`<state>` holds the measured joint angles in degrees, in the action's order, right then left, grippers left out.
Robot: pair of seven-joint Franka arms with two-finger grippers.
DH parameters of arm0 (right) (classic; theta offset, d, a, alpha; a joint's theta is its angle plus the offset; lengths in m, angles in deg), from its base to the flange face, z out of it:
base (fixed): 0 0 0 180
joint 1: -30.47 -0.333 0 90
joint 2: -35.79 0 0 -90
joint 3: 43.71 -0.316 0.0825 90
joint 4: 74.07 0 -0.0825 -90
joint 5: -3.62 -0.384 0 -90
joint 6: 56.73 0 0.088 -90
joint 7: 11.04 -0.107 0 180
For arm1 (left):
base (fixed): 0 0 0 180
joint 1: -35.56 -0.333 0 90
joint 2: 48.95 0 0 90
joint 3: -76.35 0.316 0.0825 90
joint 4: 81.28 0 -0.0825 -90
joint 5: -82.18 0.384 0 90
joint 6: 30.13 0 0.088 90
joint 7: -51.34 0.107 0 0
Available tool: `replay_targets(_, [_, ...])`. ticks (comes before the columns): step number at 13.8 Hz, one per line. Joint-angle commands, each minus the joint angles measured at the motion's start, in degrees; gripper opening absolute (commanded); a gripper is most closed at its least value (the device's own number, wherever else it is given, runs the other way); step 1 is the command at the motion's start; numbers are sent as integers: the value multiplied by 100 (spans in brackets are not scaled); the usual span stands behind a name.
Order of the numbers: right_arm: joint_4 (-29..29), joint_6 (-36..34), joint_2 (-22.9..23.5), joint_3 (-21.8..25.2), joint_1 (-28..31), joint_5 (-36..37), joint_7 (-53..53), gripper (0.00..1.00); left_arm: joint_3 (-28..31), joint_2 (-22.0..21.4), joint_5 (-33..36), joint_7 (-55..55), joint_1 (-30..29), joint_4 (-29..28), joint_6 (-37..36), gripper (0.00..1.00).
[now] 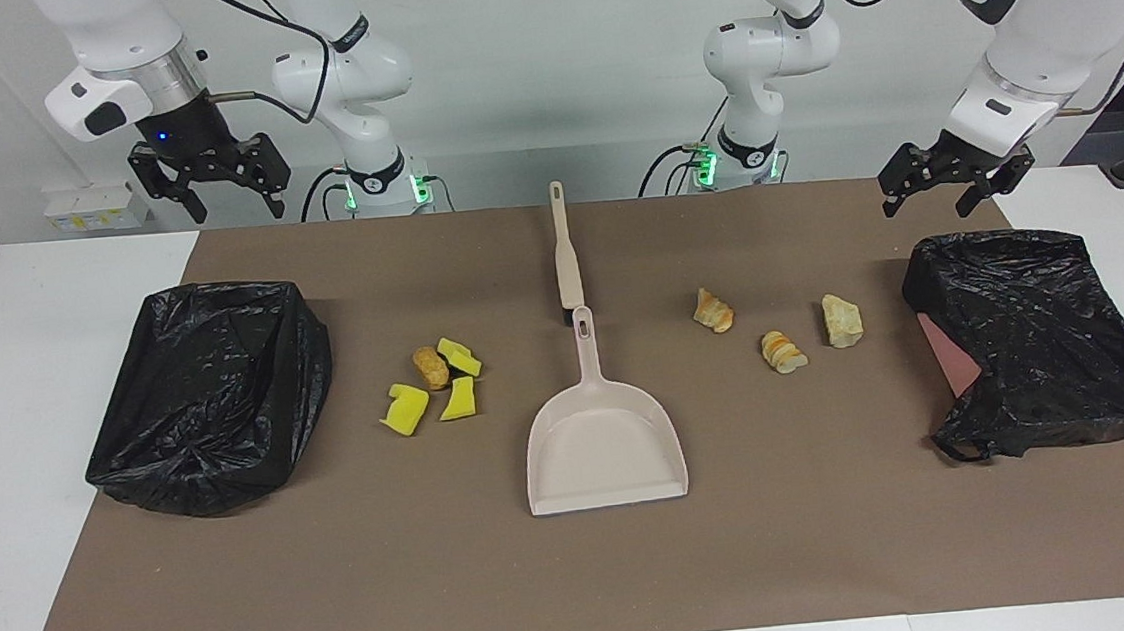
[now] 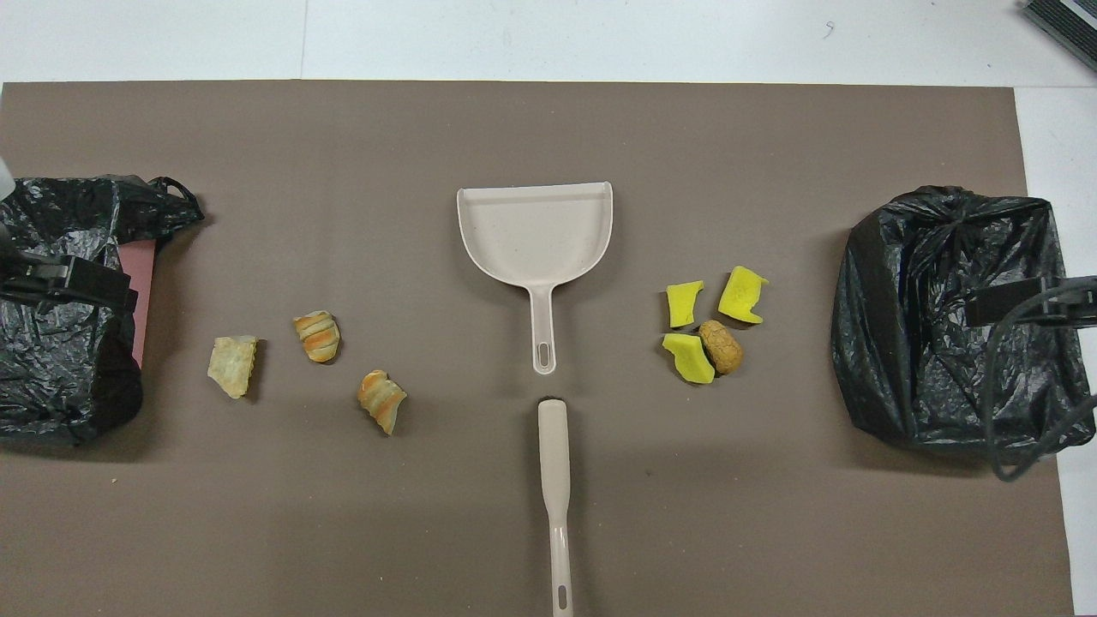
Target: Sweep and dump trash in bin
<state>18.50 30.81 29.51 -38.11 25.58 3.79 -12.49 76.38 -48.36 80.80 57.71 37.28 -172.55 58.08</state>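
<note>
The trash lies in two groups on the brown mat. Three yellow sponge bits [image 1: 432, 388] [image 2: 707, 317] and a brown nugget [image 1: 431, 366] [image 2: 722, 346] lie toward the right arm's end. Three golden-tan bread pieces [image 1: 782, 350] [image 2: 317, 336] lie toward the left arm's end. The beige dustpan [image 1: 604, 443] [image 2: 536, 231] lies between the groups, handle toward the robots. The beige-handled brush [image 1: 566, 255] [image 2: 555, 488] lies nearer the robots, in line with it. My right gripper [image 1: 234, 206] hangs open over the mat's edge near one bin. My left gripper [image 1: 929, 198] hangs open above the other bin's near edge.
A bin lined with a black bag [image 1: 212, 393] [image 2: 951, 317] stands at the right arm's end of the mat. A second black-bagged bin [image 1: 1035, 338] [image 2: 60, 343] stands at the left arm's end. White table surrounds the mat [image 1: 582, 575].
</note>
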Motion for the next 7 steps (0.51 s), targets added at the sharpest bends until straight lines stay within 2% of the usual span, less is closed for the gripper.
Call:
replay_targets(1, [-63, -158, -75, -5, 24, -17, 163, 100, -12, -85, 85, 4, 4, -57, -5, 100])
replay_targets(7, [77, -158, -198, -23, 24, -17, 154, 100, -20, -77, 76, -57, 30, -49, 47, 100])
